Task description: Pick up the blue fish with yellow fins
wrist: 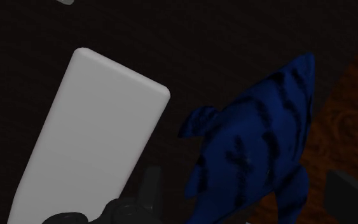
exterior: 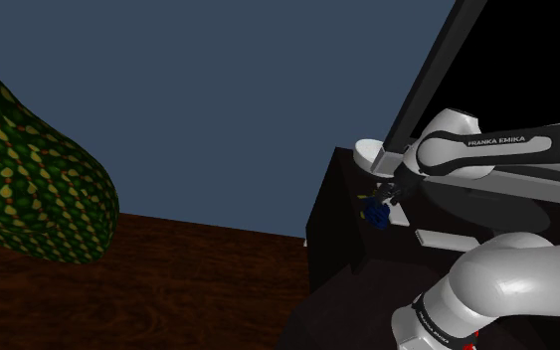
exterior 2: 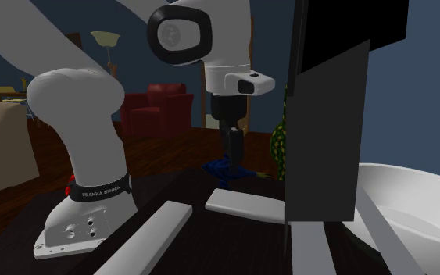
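Black fingers (wrist: 151,188) of the gripper (exterior 2: 234,166) stand wide apart in the wrist view, and the blue fish (wrist: 260,153) lies between them. Neither finger appears to touch it, so the claw is spread open and has hold of nothing. The fish is deep blue with darker stripes. It lies on the dark table (wrist: 234,38) just beside the white slab (wrist: 95,140), a flat block with rounded corners, and a narrow strip of table shows between the two. On the fish's side away from the slab the table ends and brown wooden floor (wrist: 355,95) shows.

In the second exterior view the gripper hangs straight down from the white arm (exterior 2: 226,47) just behind the slab, its tips down at the fish. In front of the slab, closer to that camera, a second slab (exterior 2: 152,234) lies on the table, and the arm's base (exterior 2: 77,226) stands well apart from the slab on that view's left. Just beside the slab on that view's right a tall dark panel (exterior 2: 327,133) stands upright, with a white basin (exterior 2: 413,195) past it.

Behind the slab, beyond the fish, there is a green and yellow patterned shape (exterior 2: 277,148). Far behind the slab stand a red armchair (exterior 2: 159,109) and a floor lamp (exterior 2: 105,39) against a blue wall (exterior 2: 429,86).
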Controlling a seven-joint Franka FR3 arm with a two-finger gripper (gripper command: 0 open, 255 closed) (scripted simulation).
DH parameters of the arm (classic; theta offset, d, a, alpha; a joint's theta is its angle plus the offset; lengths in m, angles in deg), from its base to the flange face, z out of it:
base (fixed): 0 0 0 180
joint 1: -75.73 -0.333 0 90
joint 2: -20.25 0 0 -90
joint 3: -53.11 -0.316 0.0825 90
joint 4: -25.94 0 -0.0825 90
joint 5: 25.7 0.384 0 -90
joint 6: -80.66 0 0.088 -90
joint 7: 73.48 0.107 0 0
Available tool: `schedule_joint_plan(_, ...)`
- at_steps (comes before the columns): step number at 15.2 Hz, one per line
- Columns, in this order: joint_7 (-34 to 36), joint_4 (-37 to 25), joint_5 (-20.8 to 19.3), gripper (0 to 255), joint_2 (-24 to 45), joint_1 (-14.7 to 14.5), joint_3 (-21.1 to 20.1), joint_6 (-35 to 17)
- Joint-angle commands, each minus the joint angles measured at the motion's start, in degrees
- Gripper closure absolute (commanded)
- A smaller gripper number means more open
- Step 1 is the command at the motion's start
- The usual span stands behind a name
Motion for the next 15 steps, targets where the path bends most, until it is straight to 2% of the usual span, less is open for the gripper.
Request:
schedule_joint_plan(1,-0.1,0.2,0.0,255,0.4,0.0,0.1,-0.6)
schedule_joint_plan(10,0.0,0.2,0.0,255,0.3,-0.1,0.1,-0.5)
schedule_joint_plan(15,0.7,-2.1,0.2,255,-3.0,0.2,-1.0,5.0)
